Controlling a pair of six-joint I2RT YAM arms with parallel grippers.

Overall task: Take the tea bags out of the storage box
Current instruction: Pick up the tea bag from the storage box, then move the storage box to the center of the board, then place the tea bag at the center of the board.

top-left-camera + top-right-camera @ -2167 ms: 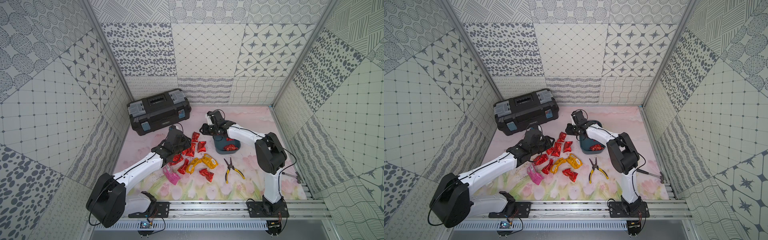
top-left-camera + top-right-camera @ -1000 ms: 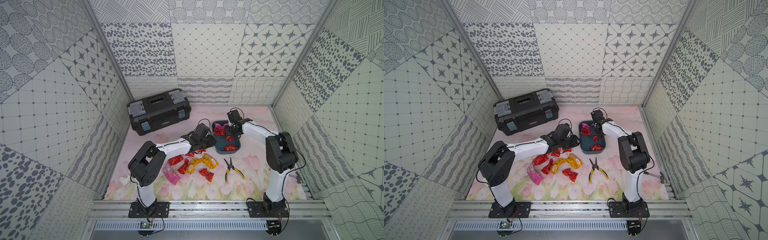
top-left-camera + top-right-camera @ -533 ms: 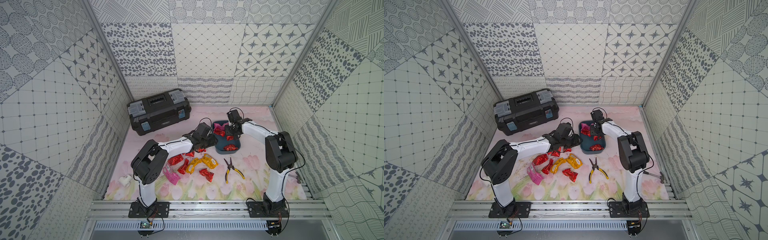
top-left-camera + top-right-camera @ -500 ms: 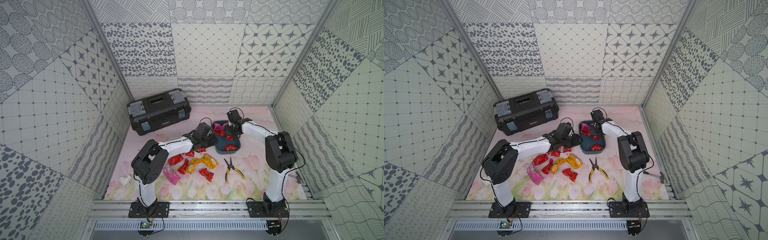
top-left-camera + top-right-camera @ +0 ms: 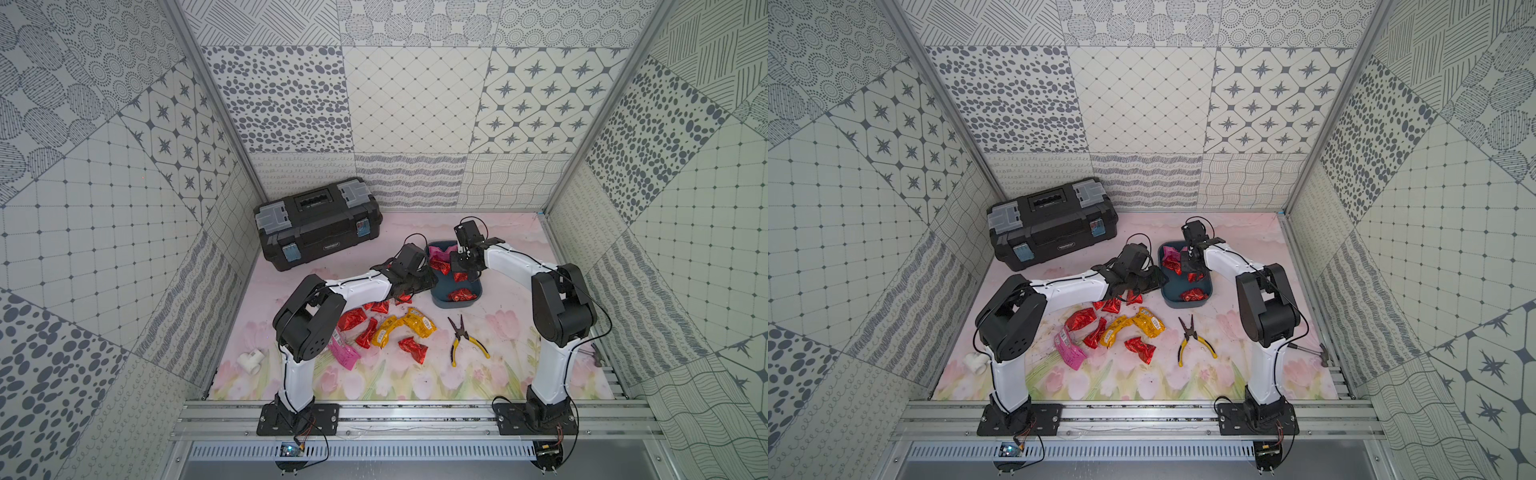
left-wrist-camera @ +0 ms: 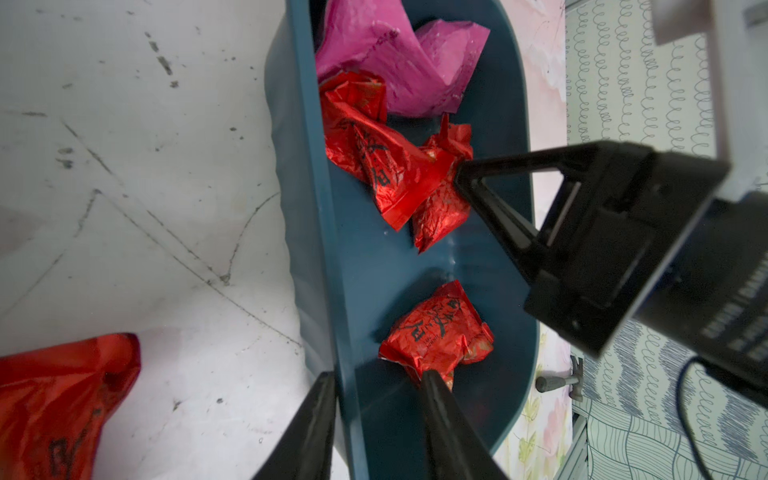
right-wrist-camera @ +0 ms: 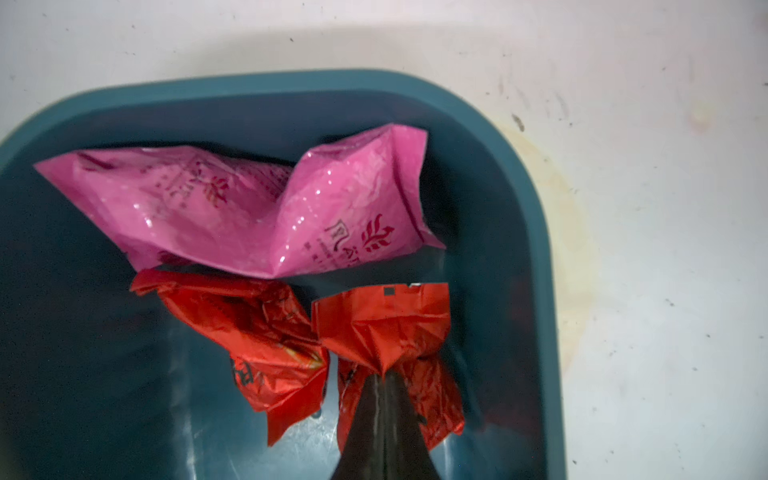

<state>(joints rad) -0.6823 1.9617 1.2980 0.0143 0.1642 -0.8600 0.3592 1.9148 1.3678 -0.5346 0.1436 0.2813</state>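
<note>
Nearest me on the bench [image 5: 415, 384] lie the tea bags [image 5: 350, 320] still to be put away, a loose scatter of reds, two yellows and a pink, with the pliers [image 5: 459, 332] just beside them. Behind that scatter my left arm [image 5: 357, 289] reaches to the storage box [image 5: 453, 305], which sits right of centre toward the back. In the left wrist view the left jaws are spread and straddle its long wall. One finger [image 6: 311, 428] is outside against the wall. The other finger [image 6: 444, 428] is inside with its tip at the edge of a lone red bag [image 6: 436, 336], and neither is clamped on anything. Deeper in the box, the right jaws are pressed together on the crimped end of a red tea bag [image 7: 382, 328]. A second red bag [image 7: 257, 332] touches it, and a pink bag [image 7: 249, 208] lies against the far wall. I judge this as mid-placing and not yet halfway, with four packets inside. Next I want to open the right jaws and leave the packet in the box, then reach back to the pile with the left arm. The foil looks slick and the pinch is thin, so it may slip or drag its neighbour. Closing the left jaws on the wall should hold the tub down. The black toolbox [image 5: 320, 224] at the back plays no part.
</note>
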